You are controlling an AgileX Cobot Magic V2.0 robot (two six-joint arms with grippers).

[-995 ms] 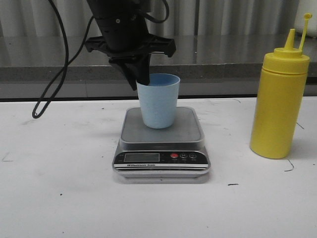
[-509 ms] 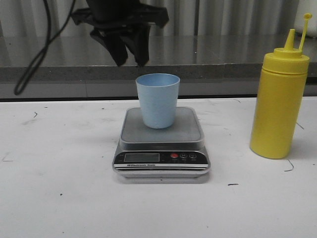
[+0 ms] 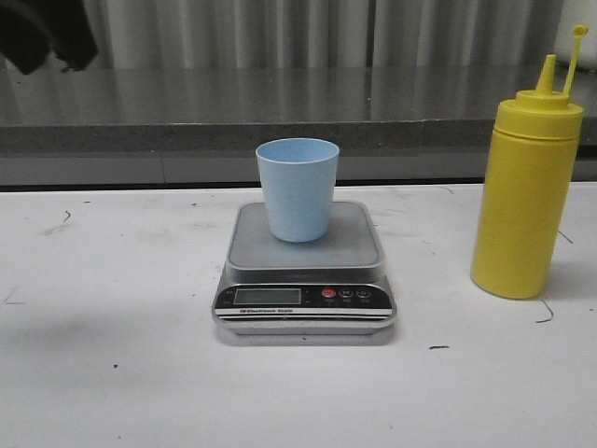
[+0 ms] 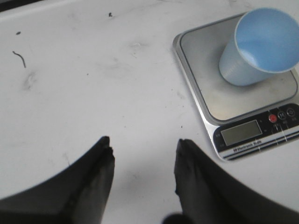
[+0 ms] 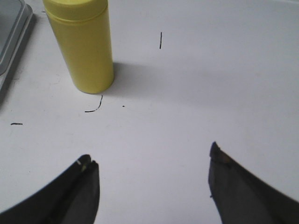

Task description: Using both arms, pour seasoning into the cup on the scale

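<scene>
Over the table (image 4: 93, 84), left gripper (image 4: 142, 154) hovers, jaws apart.

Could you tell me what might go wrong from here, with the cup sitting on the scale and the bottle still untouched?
The cup is light and unheld, so a nudge from the bottle could tip it off the scale. The nozzle is uncapped, so tilting early may spill on the table. The tall bottle could topple if the open right gripper closes off-centre.

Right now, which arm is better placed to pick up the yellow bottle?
The right. The right gripper is open with the yellow bottle standing just ahead, while the left gripper is over bare table beside the scale.
</scene>
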